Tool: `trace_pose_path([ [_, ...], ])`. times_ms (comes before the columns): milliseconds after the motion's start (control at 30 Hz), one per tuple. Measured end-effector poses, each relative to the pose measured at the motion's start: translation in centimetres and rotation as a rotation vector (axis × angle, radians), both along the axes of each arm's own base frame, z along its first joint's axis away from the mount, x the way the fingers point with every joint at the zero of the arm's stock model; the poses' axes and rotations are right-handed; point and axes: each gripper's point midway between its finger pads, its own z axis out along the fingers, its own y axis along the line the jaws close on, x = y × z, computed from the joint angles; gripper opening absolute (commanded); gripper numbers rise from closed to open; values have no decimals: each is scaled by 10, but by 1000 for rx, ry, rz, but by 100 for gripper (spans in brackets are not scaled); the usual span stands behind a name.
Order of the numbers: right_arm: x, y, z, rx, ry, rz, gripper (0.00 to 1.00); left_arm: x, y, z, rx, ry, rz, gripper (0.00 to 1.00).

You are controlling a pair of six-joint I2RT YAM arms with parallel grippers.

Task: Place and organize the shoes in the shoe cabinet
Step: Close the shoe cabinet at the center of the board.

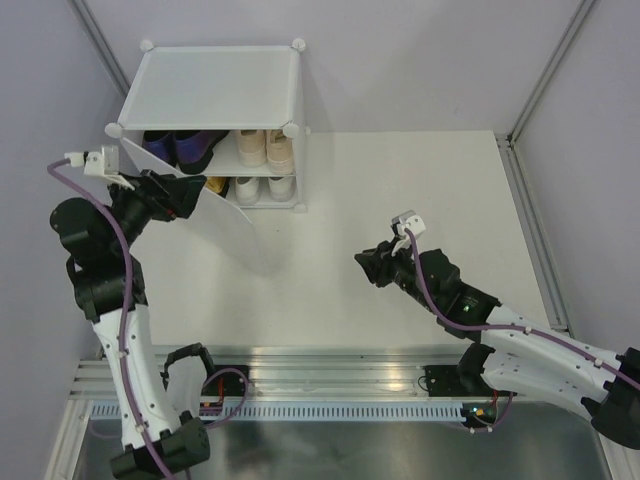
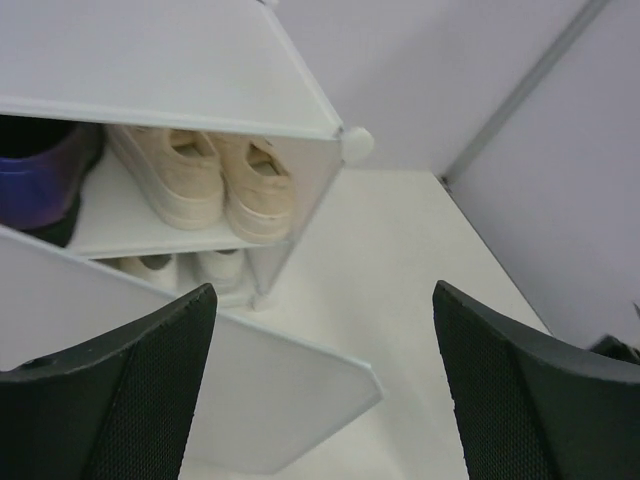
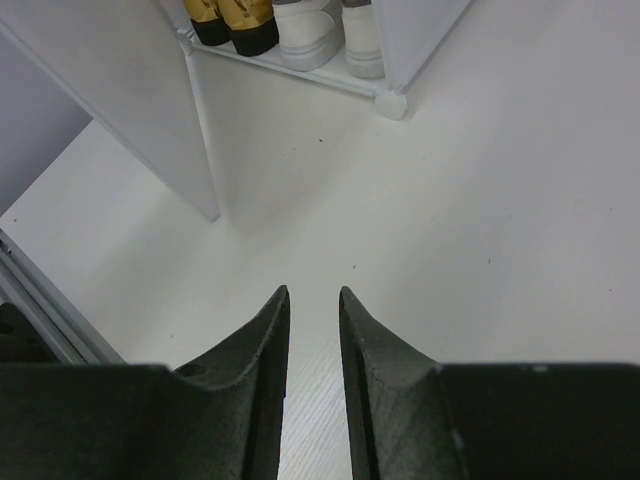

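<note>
1. At the far left of the table (image 1: 420, 190), the left pincer (image 2: 322, 290) is spread wide with nothing clamped between its fingers (image 2: 140, 390). The free edge of the door panel (image 1: 225, 220) lies just below and ahead of them. Contact cannot be confirmed.
2. Left arm pose: it rises from its base at the near edge and folds at the elbow beside the left wall. The wrist reaches rightward to the left side of the door.
3. Right pincer (image 3: 313, 295): the fingers are nearly together, leaving a narrow slit through which bare table shows. Nothing is held. It hovers over mid-table, well apart from the cabinet, and is aimed toward the cabinet's open front.
4. Right arm pose: it is stretched low from the near right, with the forearm slanting up and left in the top view.
5. Shoe cabinet (image 1: 215, 85): it stands upright on the far-left part of the table with its open front facing the arms. The door stands open, slanting from the left front corner toward the table's middle.
6. Upper shelf: purple loafers (image 1: 180, 150) on the left, beige sneakers (image 2: 220, 180) on the right, each pair side by side.
7. Lower level: gold heels (image 3: 228, 18) on the left, white sneakers (image 3: 320, 30) on the right.
8. Orientation: every shoe's long axis runs front to back in the cabinet. Which end faces outward cannot be told with confidence.
</note>
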Motion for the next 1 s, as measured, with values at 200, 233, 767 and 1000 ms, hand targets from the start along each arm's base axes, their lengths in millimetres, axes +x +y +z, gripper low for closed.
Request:
trace_pose_path([
  [200, 2, 1, -6, -17, 12, -5, 31, -34, 50, 25, -73, -137, 462, 56],
  [233, 2, 1, -9, -22, 16, -5, 31, -37, 60, 28, -102, -141, 530, 38],
  [767, 7, -1, -15, -43, 24, -37, 38, 12, 71, -218, -467, 550, 685, 25],
  [1000, 9, -2, -17, -49, 27, -47, 42, 62, 29, -236, -410, 633, 538, 36],
])
